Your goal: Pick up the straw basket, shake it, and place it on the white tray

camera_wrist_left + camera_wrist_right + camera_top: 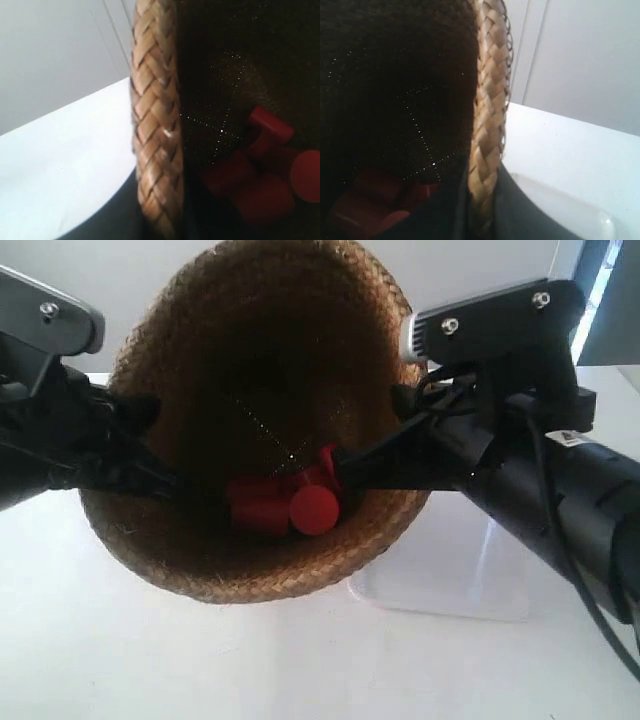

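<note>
Flaring round, braided-rim straw basket (250, 580); smooth red cyls (312, 510) inside.

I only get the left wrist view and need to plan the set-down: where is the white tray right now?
Observer: The white tray lies on the table, partly hidden behind the straw basket, toward the exterior view's right.
Operator: Is the other arm gripping too?
Observer: Yes. The right wrist view shows the right gripper clamped across the braided rim.
Operator: How is the basket oriented?
Observer: It is tilted, with its mouth facing the exterior camera and the red cylinders pooled at its low side.
</note>
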Available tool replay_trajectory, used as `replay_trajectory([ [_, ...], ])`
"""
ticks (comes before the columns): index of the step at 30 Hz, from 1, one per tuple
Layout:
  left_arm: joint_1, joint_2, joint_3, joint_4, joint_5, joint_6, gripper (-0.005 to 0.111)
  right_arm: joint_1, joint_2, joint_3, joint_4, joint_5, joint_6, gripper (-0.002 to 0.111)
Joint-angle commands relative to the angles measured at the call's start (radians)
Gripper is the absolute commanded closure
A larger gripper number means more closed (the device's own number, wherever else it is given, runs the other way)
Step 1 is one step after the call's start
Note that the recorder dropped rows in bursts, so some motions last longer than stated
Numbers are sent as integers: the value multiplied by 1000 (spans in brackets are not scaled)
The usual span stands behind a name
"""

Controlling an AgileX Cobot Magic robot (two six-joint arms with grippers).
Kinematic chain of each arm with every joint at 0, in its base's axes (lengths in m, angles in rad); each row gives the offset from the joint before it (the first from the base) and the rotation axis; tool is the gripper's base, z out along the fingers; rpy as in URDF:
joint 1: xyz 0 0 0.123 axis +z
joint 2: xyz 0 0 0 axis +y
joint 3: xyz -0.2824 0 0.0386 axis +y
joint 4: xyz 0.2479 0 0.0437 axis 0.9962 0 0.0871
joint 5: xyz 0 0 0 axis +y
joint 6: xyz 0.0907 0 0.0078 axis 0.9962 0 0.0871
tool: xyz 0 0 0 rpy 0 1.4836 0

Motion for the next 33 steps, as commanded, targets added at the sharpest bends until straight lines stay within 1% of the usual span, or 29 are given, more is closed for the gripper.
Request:
replay_trajectory([
  [1,-3,-48,-5,44,88,38,107,-6,-31,-12,-74,11,-21,108],
  [6,-3,-48,-5,44,136,34,107,-6,-33,-12,-66,50,-21,108],
  [20,-3,-48,-5,33,134,34,107,-6,-33,-12,-31,53,-35,108],
  [24,-1,-48,-7,33,136,31,107,-6,-33,-12,-29,24,-35,108],
  [27,-1,-48,-34,30,160,31,107,-6,-33,-23,-23,-16,-35,108],
  [30,-1,-46,-88,14,188,39,107,-6,-33,-41,-15,-11,-39,108],
  [33,-1,-46,-140,-23,186,73,107,-6,-33,-69,42,-4,-78,108],
])
